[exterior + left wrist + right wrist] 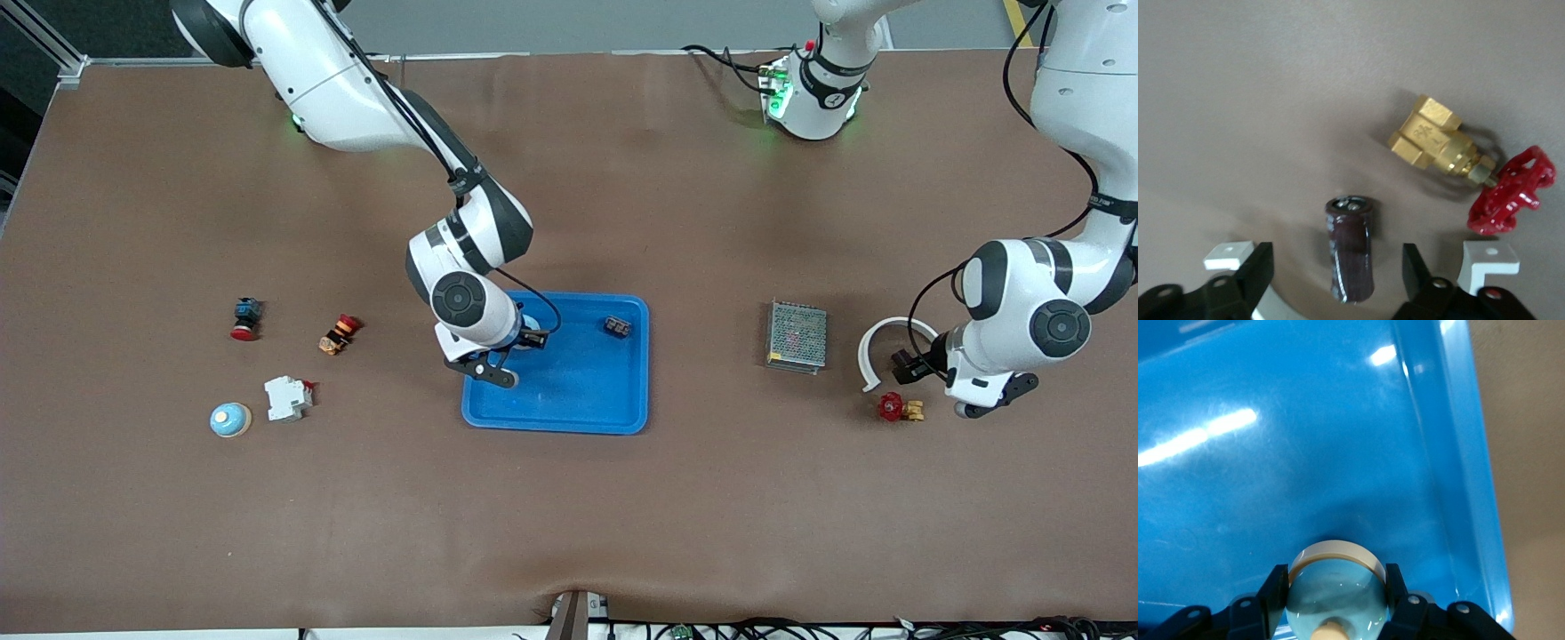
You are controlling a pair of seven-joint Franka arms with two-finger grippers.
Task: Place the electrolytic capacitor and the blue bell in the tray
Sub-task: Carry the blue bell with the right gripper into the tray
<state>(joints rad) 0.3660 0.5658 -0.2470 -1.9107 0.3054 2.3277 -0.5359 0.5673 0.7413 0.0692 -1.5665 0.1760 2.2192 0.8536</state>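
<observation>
I am clamping the blue bell (1337, 587) in my right gripper (1335, 593) over the tray (569, 404), while my left gripper (1337, 270) is straddling, jaws apart, the electrolytic capacitor (1351, 250) on the desk (622, 516).

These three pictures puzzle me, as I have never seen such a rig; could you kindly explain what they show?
Two white robot arms work at a brown table. One picture looks down from a high camera; the other two come from cameras on each arm's wrist. The right hand holds a blue bell over the blue tray, which already contains a small dark part. The left hand has its jaws either side of a dark capacitor lying beside a brass valve. Another blue bell and switches lie toward the right arm's end.
</observation>
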